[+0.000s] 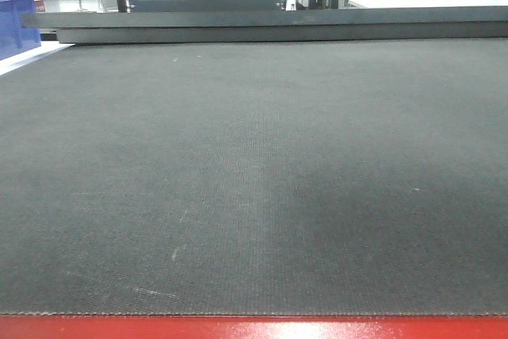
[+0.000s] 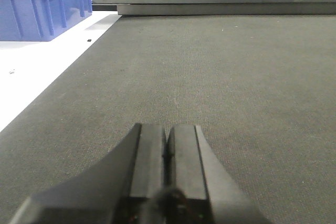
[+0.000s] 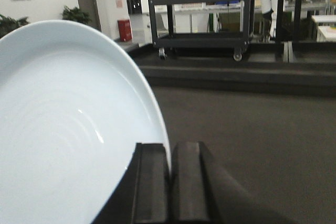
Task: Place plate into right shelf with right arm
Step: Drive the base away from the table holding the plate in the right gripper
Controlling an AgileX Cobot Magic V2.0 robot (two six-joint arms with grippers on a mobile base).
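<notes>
Right pincer (image 3: 170,153) pinches the smooth round white plate (image 3: 63,129) by its rim; left pincer (image 2: 167,132) is pressed together.

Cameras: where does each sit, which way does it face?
Exterior front: low at the table's red edge, looking across the dark mat; no robot parts show.
Left wrist: behind the left claw, shut and empty, over the mat, facing forward.
Right wrist: behind the right claw, clamping the plate by its rim, facing a black cart.
Shared: front and left wrist both show the blue bin at left.
</notes>
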